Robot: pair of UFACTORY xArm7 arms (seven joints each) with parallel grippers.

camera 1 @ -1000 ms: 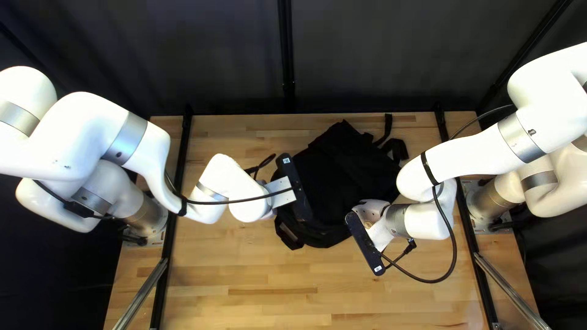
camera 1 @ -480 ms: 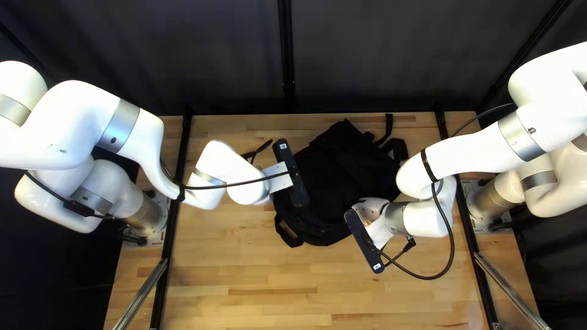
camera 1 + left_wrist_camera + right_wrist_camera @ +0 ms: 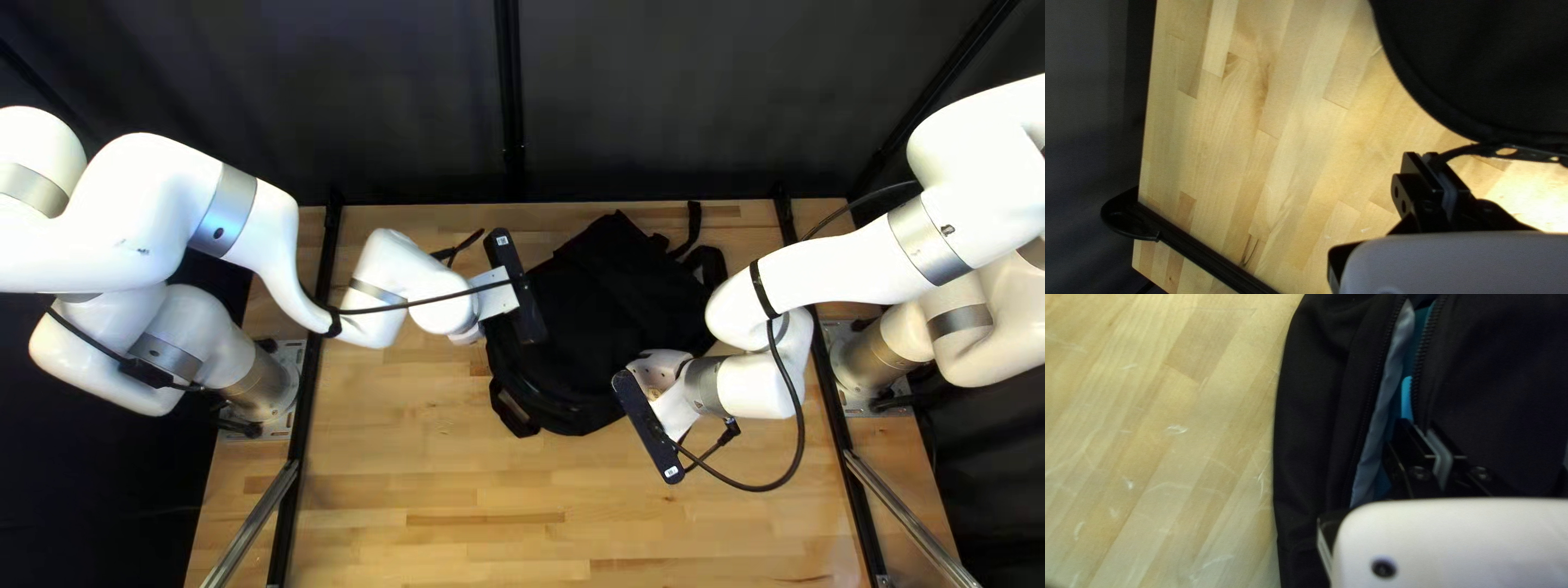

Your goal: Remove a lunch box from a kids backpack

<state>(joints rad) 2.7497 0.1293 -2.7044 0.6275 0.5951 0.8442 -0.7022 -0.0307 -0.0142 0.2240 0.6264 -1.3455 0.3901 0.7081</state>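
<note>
Backpack [image 3: 610, 310] lies below the slanting right hand [image 3: 660, 374].

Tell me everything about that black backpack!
The backpack lies on the table. It looks like soft cloth, with loose straps at one end. Its zip is open, showing pale grey lining and something blue inside. My left gripper holds a thin black cord beside its rim; my right gripper pinches the opening's edge.
</note>
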